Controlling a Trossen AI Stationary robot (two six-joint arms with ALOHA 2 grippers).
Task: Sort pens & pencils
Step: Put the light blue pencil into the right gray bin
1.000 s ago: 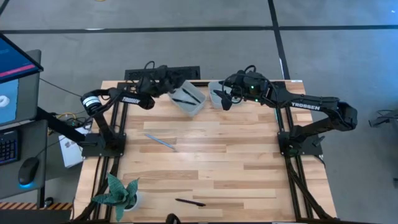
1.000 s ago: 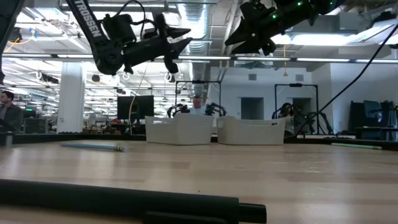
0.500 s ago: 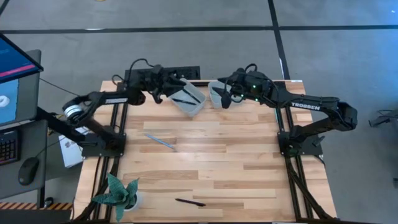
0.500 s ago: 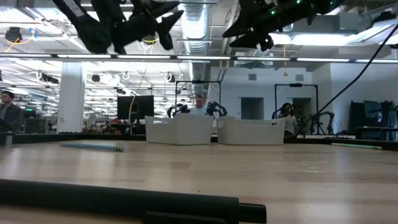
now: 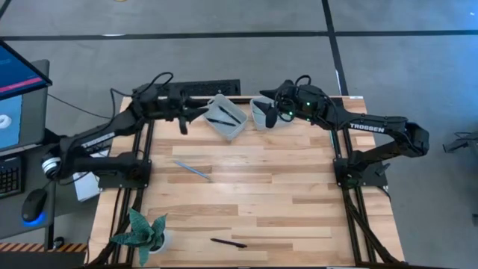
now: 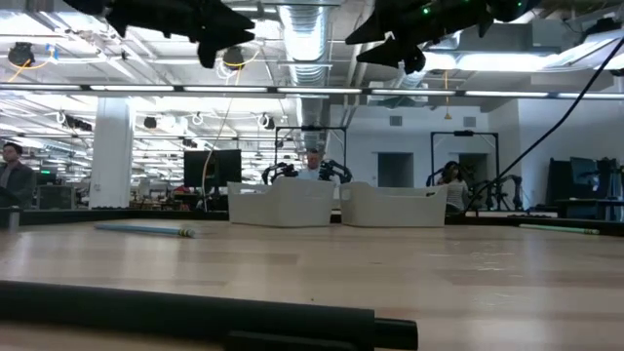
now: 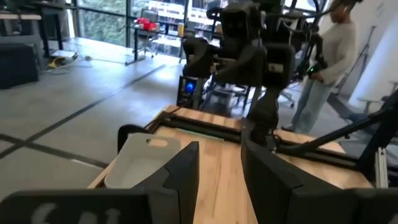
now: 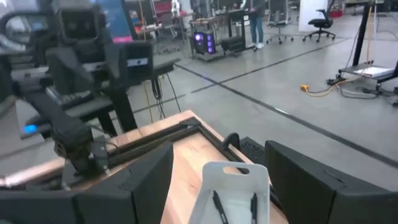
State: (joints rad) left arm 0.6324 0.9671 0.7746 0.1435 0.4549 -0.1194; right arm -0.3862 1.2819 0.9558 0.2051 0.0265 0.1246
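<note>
At the top of the overhead frame, the left gripper has swung left and back from the left-hand bin, its fingers parted around nothing, a narrow gap showing bare wood between them. The right gripper holds its place over the right-hand bin, its jaws also apart and empty. Two black sticks lie in the left-hand bin. A teal stick rests on the bare table left of centre, and another black stick lies near the bottom edge. The left arm's retreat suggests a drop just finished, with at least two sticks yet to sort.
</note>
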